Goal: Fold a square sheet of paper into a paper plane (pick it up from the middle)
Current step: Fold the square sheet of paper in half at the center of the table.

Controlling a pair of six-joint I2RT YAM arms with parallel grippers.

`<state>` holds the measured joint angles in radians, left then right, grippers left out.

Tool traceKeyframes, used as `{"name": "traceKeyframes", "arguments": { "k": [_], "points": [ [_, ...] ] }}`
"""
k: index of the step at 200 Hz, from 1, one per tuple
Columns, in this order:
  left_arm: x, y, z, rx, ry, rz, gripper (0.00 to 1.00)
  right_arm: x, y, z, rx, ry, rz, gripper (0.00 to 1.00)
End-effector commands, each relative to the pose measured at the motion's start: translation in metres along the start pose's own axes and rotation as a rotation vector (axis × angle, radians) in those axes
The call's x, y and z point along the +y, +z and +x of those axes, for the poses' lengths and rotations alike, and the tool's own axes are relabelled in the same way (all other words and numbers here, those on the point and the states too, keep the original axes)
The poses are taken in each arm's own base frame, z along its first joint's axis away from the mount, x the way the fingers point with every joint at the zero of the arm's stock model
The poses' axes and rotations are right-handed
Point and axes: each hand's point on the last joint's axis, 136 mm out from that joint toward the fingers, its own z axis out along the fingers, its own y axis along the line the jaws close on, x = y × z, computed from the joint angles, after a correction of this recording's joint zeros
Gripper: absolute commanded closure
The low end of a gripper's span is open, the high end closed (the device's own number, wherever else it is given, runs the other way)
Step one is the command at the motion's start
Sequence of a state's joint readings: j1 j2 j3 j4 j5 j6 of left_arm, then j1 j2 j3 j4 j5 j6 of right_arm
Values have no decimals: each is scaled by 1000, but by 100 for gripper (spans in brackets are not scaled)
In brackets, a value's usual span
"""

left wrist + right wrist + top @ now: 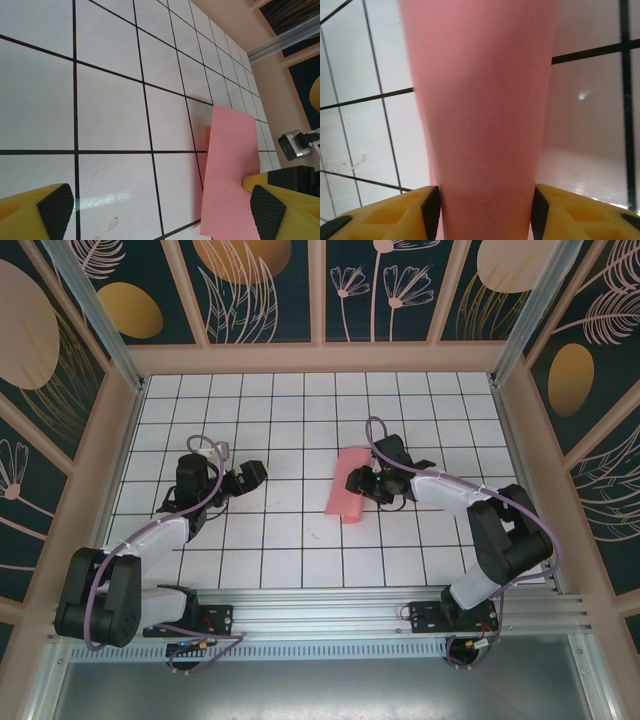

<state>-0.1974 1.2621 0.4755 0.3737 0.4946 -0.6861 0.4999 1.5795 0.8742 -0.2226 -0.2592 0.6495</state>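
The folded pink paper [350,495] lies mid-table, just right of centre. The right gripper [485,205] straddles it, its 2 pads [431,210] touching the paper's edges (whether they actually clamp it, I cannot tell). The left gripper [162,207] hangs wide open over bare tiles, well apart from the paper.

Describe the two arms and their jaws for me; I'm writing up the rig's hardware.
The left arm and right arm match: black joints and bases, silver-white links, a lilac cable looping along each. The jaws are yellow, with black textured pads.
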Motion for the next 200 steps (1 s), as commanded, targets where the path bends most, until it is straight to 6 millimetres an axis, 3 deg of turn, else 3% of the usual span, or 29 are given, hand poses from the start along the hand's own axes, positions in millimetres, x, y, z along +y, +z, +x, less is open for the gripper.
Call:
{"name": "traceKeyframes", "arguments": {
  "k": [1,13,22,30,47,103,122,138,168,200],
  "points": [
    [-22,5,-10,-8,36,71,10,-21,-6,-1,-9,-1,81,45],
    [-24,6,-9,0,41,75,11,-25,-7,-3,-14,4,90,48],
    [-24,8,-8,5,42,77,11,-23,-7,-3,-11,-2,66,60],
    [-25,9,-7,8,42,78,11,-18,-6,-2,-6,-7,38,63],
    [-25,10,-7,7,39,74,12,-4,-6,-1,7,-17,-31,63],
    [-25,8,-16,-25,46,47,12,69,-5,10,47,-98,-263,62],
    [-26,8,-14,-19,47,52,12,82,-3,11,51,-99,-313,62],
    [-27,8,-12,-6,46,64,12,79,6,14,67,-68,-314,62],
    [-29,11,-7,19,38,90,14,55,25,18,73,-28,-217,59],
    [-34,16,0,46,35,116,16,37,32,19,77,-20,-135,50]
  ]
}}
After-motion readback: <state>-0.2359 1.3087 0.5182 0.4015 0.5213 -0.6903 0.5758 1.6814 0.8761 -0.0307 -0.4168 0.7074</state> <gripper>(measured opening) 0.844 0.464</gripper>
